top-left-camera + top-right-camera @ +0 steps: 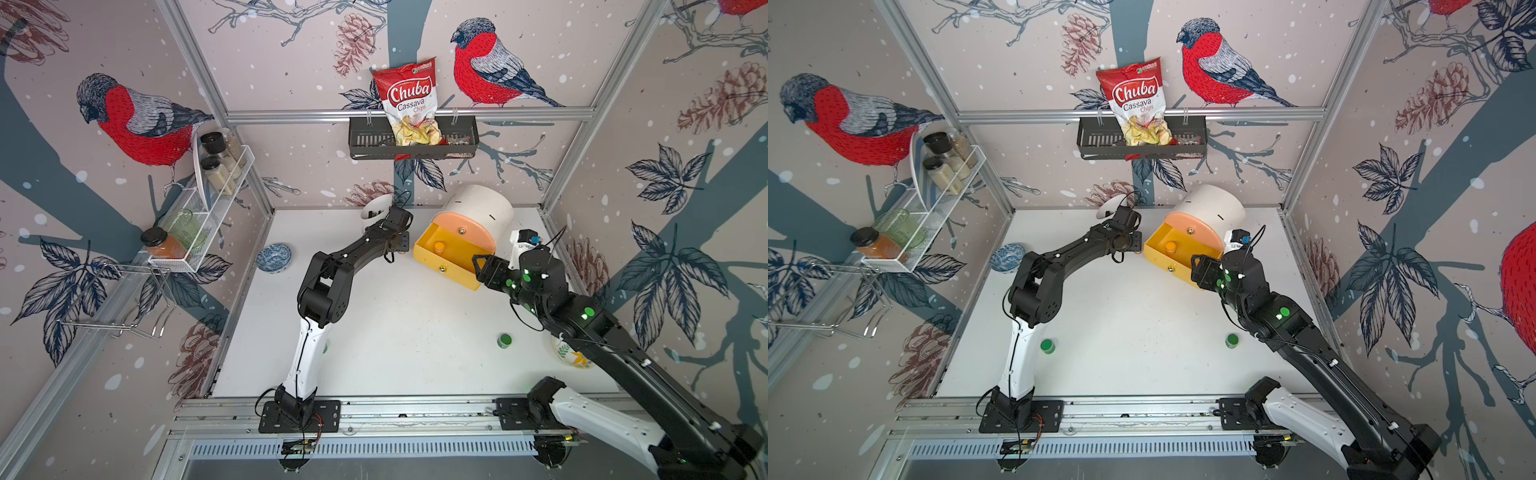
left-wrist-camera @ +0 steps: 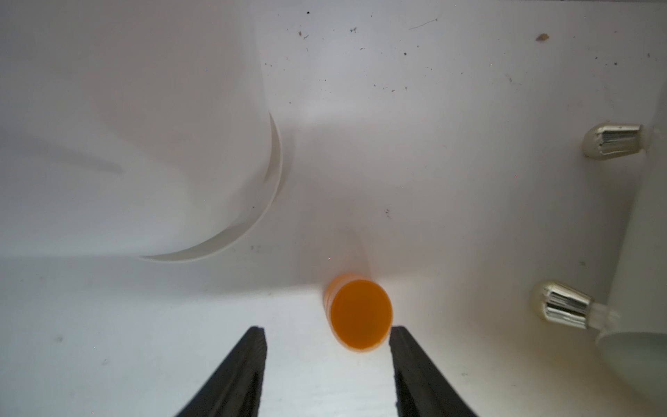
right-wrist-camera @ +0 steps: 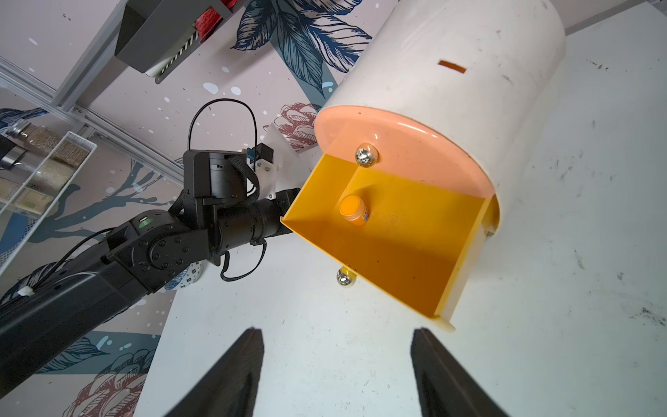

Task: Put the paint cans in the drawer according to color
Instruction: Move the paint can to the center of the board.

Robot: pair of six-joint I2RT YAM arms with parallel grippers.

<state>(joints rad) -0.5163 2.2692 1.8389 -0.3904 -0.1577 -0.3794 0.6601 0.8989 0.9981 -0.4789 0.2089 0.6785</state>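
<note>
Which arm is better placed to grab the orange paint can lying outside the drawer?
Left. The small orange lidded paint can lies just ahead of the left end effector, jaws open; the right end effector hangs open facing the pulled-out yellow drawer.

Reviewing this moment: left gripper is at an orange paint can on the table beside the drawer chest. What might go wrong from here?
1. The orange paint can sits off-centre, close to one finger of the open left gripper; closing may shove it aside instead of clamping it.
2. The holder cup and the chest's knobs flank the can; the gripper might bump either.
3. The open right gripper hovers by the yellow drawer and might nudge it.
</note>
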